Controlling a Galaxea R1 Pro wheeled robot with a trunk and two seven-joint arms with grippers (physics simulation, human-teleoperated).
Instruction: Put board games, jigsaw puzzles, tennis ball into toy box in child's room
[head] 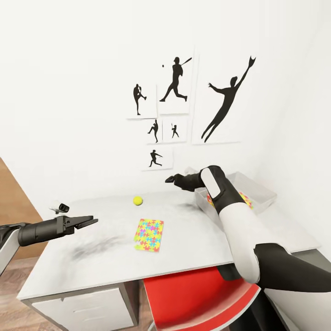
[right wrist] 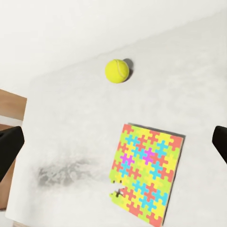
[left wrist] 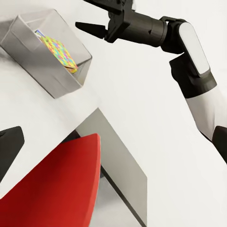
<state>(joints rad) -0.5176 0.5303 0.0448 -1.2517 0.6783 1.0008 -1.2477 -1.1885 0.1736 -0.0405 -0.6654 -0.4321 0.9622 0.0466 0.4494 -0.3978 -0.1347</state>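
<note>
My left claw [head: 87,222] hangs over the table [head: 92,257], left of the puzzle, fingers spread wide open and nothing in them. Just beyond it the small white and dark gadget [head: 59,207] is the camera on my left arm.

Moving right, the loose jigsaw puzzle [head: 149,235] lies flat in the middle of the table, and the tennis ball [head: 138,200] rests behind it, well apart, toward the wall. A red chair [head: 193,299] is tucked in front of the puzzle, under the table.

Right of the puzzle my right claw [head: 177,178] hovers in the air, spread wide, touching nothing. Farther right again the toy box [head: 264,195] stands with a second puzzle [left wrist: 56,49] already leaning inside it.

Risks as I see them: the puzzle is thin and flush with the table, so my fingers may skate over it or shove it toward the chair side. The ball may roll if I nudge it. My right forearm sits low by the box and could clip its wall.
</note>
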